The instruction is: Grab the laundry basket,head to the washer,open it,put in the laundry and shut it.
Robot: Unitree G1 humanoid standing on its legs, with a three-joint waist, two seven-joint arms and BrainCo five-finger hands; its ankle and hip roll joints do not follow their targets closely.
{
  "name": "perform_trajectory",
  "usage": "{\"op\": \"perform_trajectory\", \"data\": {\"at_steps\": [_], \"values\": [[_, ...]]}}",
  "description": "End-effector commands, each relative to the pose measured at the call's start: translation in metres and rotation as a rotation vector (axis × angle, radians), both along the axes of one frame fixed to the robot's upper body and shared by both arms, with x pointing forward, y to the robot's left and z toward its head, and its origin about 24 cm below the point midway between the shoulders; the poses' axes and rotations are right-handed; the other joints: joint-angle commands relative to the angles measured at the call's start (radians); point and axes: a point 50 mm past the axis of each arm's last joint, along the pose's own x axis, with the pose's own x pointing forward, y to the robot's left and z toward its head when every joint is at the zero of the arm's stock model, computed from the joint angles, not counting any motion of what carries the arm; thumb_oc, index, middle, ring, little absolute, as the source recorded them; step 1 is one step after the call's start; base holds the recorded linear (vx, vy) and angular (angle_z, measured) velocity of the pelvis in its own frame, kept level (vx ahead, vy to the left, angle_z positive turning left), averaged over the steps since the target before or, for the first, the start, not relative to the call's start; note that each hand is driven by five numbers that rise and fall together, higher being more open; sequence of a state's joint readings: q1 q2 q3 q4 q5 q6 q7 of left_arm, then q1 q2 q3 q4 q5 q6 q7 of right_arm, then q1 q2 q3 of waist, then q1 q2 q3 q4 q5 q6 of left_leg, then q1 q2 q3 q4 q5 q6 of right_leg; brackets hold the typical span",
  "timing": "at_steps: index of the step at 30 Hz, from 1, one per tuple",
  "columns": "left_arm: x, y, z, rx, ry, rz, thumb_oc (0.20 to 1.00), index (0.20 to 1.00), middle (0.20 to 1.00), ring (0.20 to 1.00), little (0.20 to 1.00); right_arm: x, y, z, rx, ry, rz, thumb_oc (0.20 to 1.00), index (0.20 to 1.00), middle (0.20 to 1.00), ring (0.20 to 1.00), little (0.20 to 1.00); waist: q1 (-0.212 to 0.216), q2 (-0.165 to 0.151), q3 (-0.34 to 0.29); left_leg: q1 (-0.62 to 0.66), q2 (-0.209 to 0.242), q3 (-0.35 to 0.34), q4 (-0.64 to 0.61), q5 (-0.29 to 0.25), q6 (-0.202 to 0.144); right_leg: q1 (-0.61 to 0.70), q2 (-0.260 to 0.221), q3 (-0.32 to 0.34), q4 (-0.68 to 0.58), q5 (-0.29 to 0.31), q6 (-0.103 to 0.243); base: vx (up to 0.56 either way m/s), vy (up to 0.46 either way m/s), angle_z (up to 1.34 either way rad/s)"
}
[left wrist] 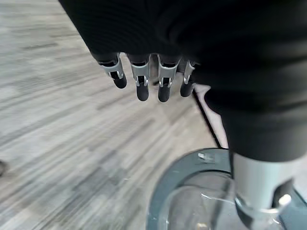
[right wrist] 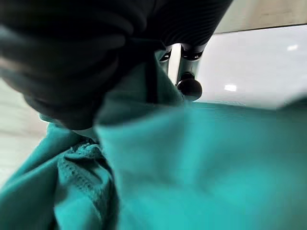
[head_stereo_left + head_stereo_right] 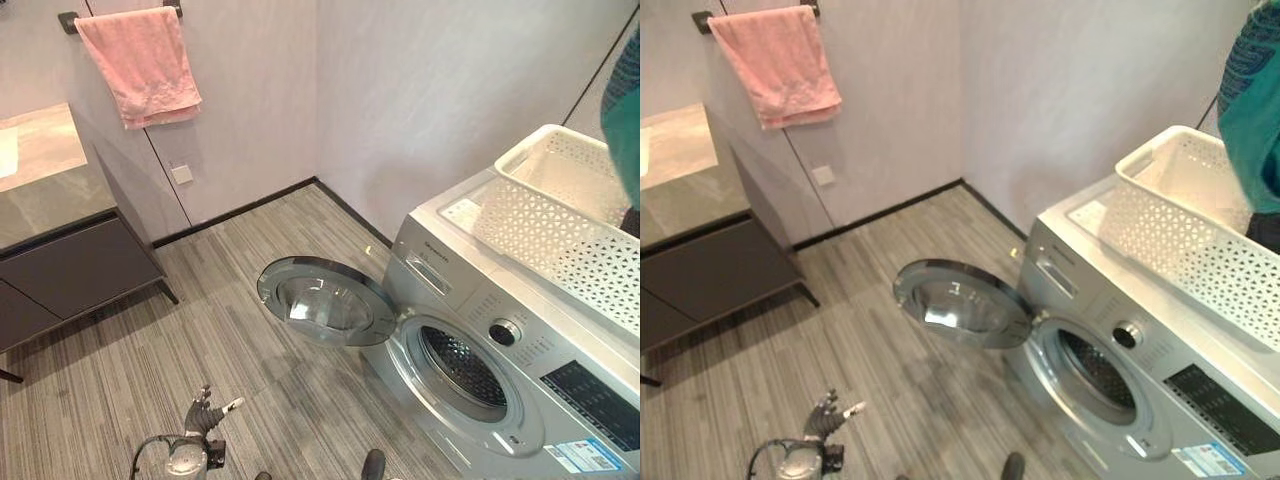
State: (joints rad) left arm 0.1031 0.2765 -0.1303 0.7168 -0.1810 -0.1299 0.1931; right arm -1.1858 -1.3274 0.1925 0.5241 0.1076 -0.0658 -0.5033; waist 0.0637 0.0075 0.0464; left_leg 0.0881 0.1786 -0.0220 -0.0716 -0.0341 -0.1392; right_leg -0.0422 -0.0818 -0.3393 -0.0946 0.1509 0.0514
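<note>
The washer [image 3: 500, 380] is silver-grey, with a dark drum opening, a black panel at 4 o'clock and a small blue-and-white sticker on its front. Its round door [image 3: 325, 300] has a grey rim around clear, glinting glass. The laundry basket [image 3: 560, 215] on top is white, its walls pierced in a fine lattice pattern. The laundry [image 3: 1255, 110] is teal green, with a band of knit texture in the right wrist view. A pink towel [image 3: 140, 62] hangs at 11 o'clock on a pale grey wall. The floor [image 3: 200, 330] is grey, streaked in narrow wood-grain stripes. The cabinet [image 3: 70, 270] at 9 o'clock is dark charcoal. The left hand [image 1: 144, 76] has silver fingers [image 1: 140, 81] with dark tips under a black ribbed cover.
</note>
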Motion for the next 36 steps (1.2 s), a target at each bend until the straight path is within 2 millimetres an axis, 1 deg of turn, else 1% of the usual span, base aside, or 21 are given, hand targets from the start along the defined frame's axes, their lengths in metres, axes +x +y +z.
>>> {"op": "perform_trajectory", "data": {"at_steps": [1,6,8,10,11,13,14,15,16,17,21,22,23,24,25,28,30,31,33,35,36], "values": [[0.029,0.02,0.031,0.159,-0.132,-0.117,1.0,1.0,1.0,1.0,1.0,-0.023,0.007,0.016,-0.065,-0.149,-0.029,0.2,0.2,0.2,0.2,0.2,0.005,-0.075,-0.019,-0.009,-0.002,0.047,0.054,-0.07,0.034,0.076,-0.086,0.038,0.075,-0.201,0.083,-0.12,0.175,0.01],[0.049,0.022,0.064,0.216,-0.284,-0.181,1.0,1.0,1.0,1.0,1.0,-0.036,0.033,0.021,-0.145,-0.249,0.058,0.2,0.2,0.2,0.2,0.2,-0.015,-0.079,-0.025,0.017,-0.059,0.067,0.028,-0.094,0.073,0.046,-0.14,0.071,0.088,-0.155,0.117,-0.1,0.164,-0.07],[0.051,0.022,0.07,0.222,-0.313,-0.185,1.0,1.0,1.0,1.0,1.0,-0.035,0.038,0.02,-0.157,-0.246,0.073,0.2,0.2,0.2,0.2,0.2,-0.017,-0.079,-0.024,0.023,-0.071,0.073,0.028,-0.099,0.081,0.041,-0.151,0.079,0.09,-0.145,0.125,-0.1,0.172,-0.25],[0.06,0.017,0.092,0.222,-0.422,-0.209,1.0,1.0,1.0,1.0,1.0,-0.034,0.052,0.013,-0.201,-0.246,0.134,0.2,0.2,0.2,0.2,0.2,-0.03,-0.072,-0.025,0.032,-0.095,0.088,0.033,-0.117,0.099,0.033,-0.176,0.093,0.089,-0.123,0.14,-0.09,0.175,-0.19],[0.059,0.018,0.093,0.224,-0.42,-0.209,1.0,1.0,1.0,1.0,1.0,-0.034,0.051,0.012,-0.199,-0.245,0.135,0.2,0.2,0.2,0.2,0.2,-0.03,-0.075,-0.026,0.032,-0.096,0.09,0.035,-0.119,0.1,0.033,-0.177,0.095,0.088,-0.121,0.141,-0.06,0.168,-0.28],[0.068,0.013,0.122,0.268,-0.537,-0.305,1.0,1.0,1.0,1.0,1.0,-0.034,0.062,0.001,-0.241,-0.23,0.188,0.2,0.2,0.2,0.2,0.2,-0.044,-0.069,-0.027,0.038,-0.125,0.099,0.051,-0.139,0.118,0.028,-0.202,0.109,0.086,-0.099,0.153,-0.06,0.166,-0.18],[0.068,0.014,0.123,0.271,-0.535,-0.307,1.0,1.0,1.0,1.0,1.0,-0.035,0.061,0.0,-0.238,-0.229,0.187,0.2,0.2,0.2,0.2,0.2,-0.043,-0.073,-0.027,0.037,-0.127,0.1,0.054,-0.141,0.12,0.028,-0.204,0.11,0.086,-0.098,0.155,-0.07,0.172,-0.12],[0.073,0.012,0.143,0.323,-0.606,-0.369,1.0,1.0,1.0,1.0,1.0,-0.033,0.07,-0.01,-0.279,-0.2,0.211,0.2,0.2,0.2,0.2,0.2,-0.052,-0.071,-0.027,0.039,-0.147,0.102,0.067,-0.153,0.134,0.022,-0.22,0.125,0.089,-0.083,0.163,-0.07,0.18,-0.17],[0.076,0.009,0.153,0.343,-0.642,-0.401,1.0,1.0,1.0,1.0,1.0,-0.031,0.074,-0.017,-0.289,-0.178,0.23,0.2,0.2,0.2,0.2,0.2,-0.055,-0.07,-0.026,0.042,-0.159,0.106,0.071,-0.161,0.141,0.018,-0.229,0.133,0.091,-0.074,0.167,-0.07,0.181,-0.23],[0.075,0.01,0.154,0.346,-0.64,-0.403,1.0,1.0,1.0,1.0,1.0,-0.031,0.074,-0.019,-0.287,-0.176,0.229,0.2,0.2,0.2,0.2,0.2,-0.054,-0.074,-0.026,0.043,-0.161,0.107,0.073,-0.162,0.143,0.018,-0.231,0.135,0.091,-0.073,0.168,-0.05,0.132,-0.17],[0.09,-0.007,0.208,0.439,-0.82,-0.561,1.0,1.0,1.0,1.0,1.0,-0.017,0.085,-0.063,-0.262,-0.035,0.34,0.2,0.2,0.2,0.2,0.2,-0.076,-0.073,-0.018,0.058,-0.216,0.122,0.078,-0.179,0.177,-0.008,-0.276,0.169,0.096,-0.004,0.189,-0.09,0.206,-0.19],[0.098,-0.014,0.232,0.497,-0.884,-0.626,1.0,1.0,1.0,1.0,1.0,-0.009,0.093,-0.082,-0.243,0.024,0.403,0.2,0.2,0.2,0.2,0.2,-0.08,-0.064,-0.018,0.067,-0.238,0.138,0.072,-0.183,0.187,-0.024,-0.298,0.164,0.092,0.035,0.197,-0.14,0.246,-0.15],[0.104,-0.018,0.243,0.538,-0.902,-0.657,1.0,1.0,1.0,1.0,1.0,-0.003,0.097,-0.094,-0.215,0.06,0.435,0.2,0.2,0.2,0.2,0.2,-0.077,-0.062,-0.016,0.07,-0.246,0.15,0.07,-0.183,0.192,-0.032,-0.312,0.151,0.091,0.055,0.202,-0.11,0.18,-0.19],[0.106,-0.019,0.244,0.543,-0.9,-0.66,1.0,1.0,1.0,1.0,1.0,-0.004,0.097,-0.095,-0.212,0.059,0.433,0.2,0.2,0.2,0.2,0.2,-0.075,-0.066,-0.015,0.069,-0.248,0.151,0.07,-0.183,0.193,-0.033,-0.313,0.152,0.088,0.058,0.202,-0.11,0.103,-0.28],[0.113,-0.026,0.258,0.579,-0.926,-0.7,1.0,1.0,1.0,1.0,1.0,0.0,0.101,-0.108,-0.184,0.106,0.461,0.2,0.2,0.2,0.2,0.2,-0.074,-0.062,-0.007,0.069,-0.253,0.159,0.073,-0.179,0.199,-0.046,-0.326,0.131,0.102,0.083,0.204,-0.11,0.088,-0.3],[0.127,-0.046,0.29,0.552,-0.996,-0.79,1.0,1.0,1.0,1.0,1.0,0.004,0.111,-0.135,-0.124,0.198,0.553,0.2,0.2,0.2,0.2,0.2,-0.067,-0.043,0.013,0.069,-0.25,0.164,0.07,-0.169,0.211,-0.038,-0.331,0.077,0.18,0.024,0.185,-0.14,0.085,-0.16],[0.133,-0.067,0.301,0.415,-0.98,-0.932,1.0,1.0,1.0,1.0,1.0,0.006,0.126,-0.152,-0.125,0.28,0.66,0.2,0.2,0.2,0.2,0.2,-0.059,-0.029,0.01,0.063,-0.25,0.163,0.065,-0.156,0.207,-0.003,-0.317,0.043,0.23,-0.047,0.174,-0.08,0.024,0.02],[0.134,-0.075,0.296,0.344,-0.933,-0.996,1.0,1.0,1.0,1.0,1.0,0.007,0.132,-0.155,-0.123,0.302,0.708,0.2,0.2,0.2,0.2,0.2,-0.053,-0.029,0.002,0.06,-0.253,0.167,0.058,-0.151,0.204,0.013,-0.317,0.035,0.215,-0.048,0.177,-0.03,0.002,0.02],[0.132,-0.081,0.291,0.267,-0.883,-1.062,1.0,1.0,1.0,1.0,1.0,0.008,0.135,-0.157,-0.118,0.319,0.736,0.2,0.2,0.2,0.2,0.2,-0.046,-0.031,-0.004,0.06,-0.258,0.173,0.05,-0.144,0.205,0.013,-0.322,0.033,0.2,-0.027,0.185,0.0,0.003,-0.05],[0.127,-0.099,0.274,0.069,-0.696,-1.218,1.0,1.0,1.0,1.0,1.0,0.015,0.148,-0.169,-0.101,0.392,0.838,0.2,0.2,0.2,0.2,0.2,-0.04,-0.029,-0.021,0.064,-0.266,0.18,0.041,-0.146,0.208,0.006,-0.336,0.028,0.182,0.019,0.204,0.04,-0.039,-0.23],[0.124,-0.105,0.278,0.073,-0.686,-1.271,1.0,1.0,1.0,1.0,1.0,0.017,0.153,-0.172,-0.106,0.408,0.86,0.2,0.2,0.2,0.2,0.2,-0.038,-0.032,-0.02,0.062,-0.267,0.178,0.043,-0.145,0.208,0.006,-0.34,0.024,0.179,0.029,0.207,0.01,-0.072,-0.2]]}}
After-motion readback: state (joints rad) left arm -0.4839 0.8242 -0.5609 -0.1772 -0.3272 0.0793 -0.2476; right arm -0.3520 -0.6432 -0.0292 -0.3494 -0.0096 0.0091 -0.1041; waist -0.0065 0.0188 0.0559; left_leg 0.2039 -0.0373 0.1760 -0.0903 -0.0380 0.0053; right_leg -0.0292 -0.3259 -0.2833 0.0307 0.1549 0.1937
